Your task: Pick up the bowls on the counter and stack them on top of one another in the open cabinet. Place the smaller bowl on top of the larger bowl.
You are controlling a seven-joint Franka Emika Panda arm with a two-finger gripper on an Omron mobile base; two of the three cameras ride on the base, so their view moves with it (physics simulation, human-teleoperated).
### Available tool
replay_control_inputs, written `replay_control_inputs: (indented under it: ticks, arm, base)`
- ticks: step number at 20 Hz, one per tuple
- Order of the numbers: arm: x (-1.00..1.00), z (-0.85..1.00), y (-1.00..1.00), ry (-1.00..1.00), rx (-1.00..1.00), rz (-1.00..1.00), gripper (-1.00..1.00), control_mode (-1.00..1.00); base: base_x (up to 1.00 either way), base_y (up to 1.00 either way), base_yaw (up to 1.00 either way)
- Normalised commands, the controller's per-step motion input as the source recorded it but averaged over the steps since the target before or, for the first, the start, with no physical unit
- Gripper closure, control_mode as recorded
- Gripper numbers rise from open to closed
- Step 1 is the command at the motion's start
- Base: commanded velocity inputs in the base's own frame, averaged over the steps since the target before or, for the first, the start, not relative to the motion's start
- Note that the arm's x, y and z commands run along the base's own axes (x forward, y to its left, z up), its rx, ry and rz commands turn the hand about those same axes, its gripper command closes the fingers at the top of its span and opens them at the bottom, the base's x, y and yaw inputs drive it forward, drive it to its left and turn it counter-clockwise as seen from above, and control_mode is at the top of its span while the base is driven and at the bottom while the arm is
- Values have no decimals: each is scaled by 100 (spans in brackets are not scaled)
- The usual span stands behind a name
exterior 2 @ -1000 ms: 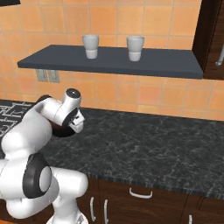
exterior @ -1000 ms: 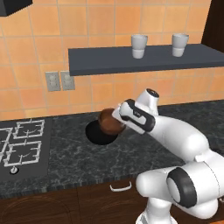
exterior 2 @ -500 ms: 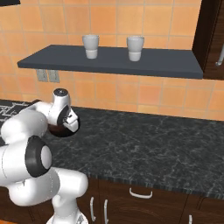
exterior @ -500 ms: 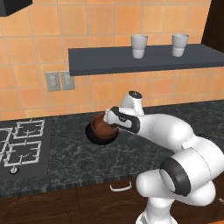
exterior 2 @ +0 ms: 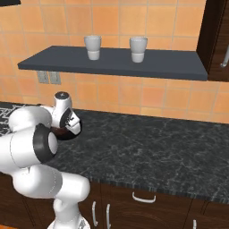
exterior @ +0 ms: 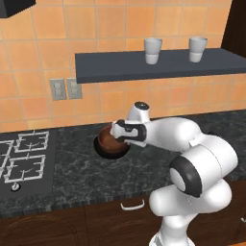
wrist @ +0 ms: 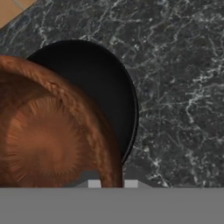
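1. Now the gripper (exterior: 116, 134) is low over the smaller bowl (wrist: 48, 135), straddling its rim; whether it pinches, I cannot tell.
2. That bowl overlaps the larger bowl (wrist: 103, 87) on the counter (wrist: 175, 87), whose surface right of the black bowl is open.

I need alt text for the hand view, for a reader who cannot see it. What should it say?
Seen from close above, the smaller bowl, reddish-brown with a wood-like grain, overlaps the larger bowl, which is glossy black and shows behind its rim. Both are over the counter of dark speckled stone; an orange tile shows in one corner.
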Motion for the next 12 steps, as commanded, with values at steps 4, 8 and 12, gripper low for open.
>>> replay_control_inputs:
  ticks: [4, 8, 12]
  arm:
    - [34, -19, 0, 0, -3, 0, 100, -100]
    - [4, -42, 0, 1, -10, 0, 100, -100]
    - [6, -16, 0, 0, -4, 0, 100, -100]
  base:
    - [0, 0, 0]
    - [0, 0, 0]
    - [0, 0, 0]
